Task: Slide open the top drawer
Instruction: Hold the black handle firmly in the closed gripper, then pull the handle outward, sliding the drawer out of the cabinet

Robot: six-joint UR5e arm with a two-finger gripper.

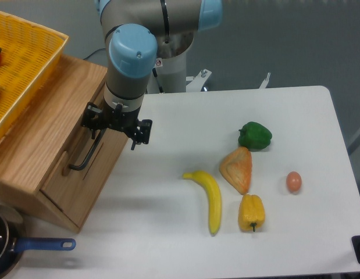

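the gripper [100,131] sits at the upper end of the black bar handle [86,156] on the top drawer [86,168]; its fingers are open, not closed on the bar. the drawer belongs to an oak chest [46,139] at the table's [185,244] left edge. on the chest rests a yellow mesh basket [22,64] with partly seen items at its left side. a pan [5,244] with a blue handle lies at the near left corner. toward the right side lie a banana [210,197], green pepper [255,135], orange wedge-shaped fruit [238,168], yellow pepper [251,213] and egg [293,182].
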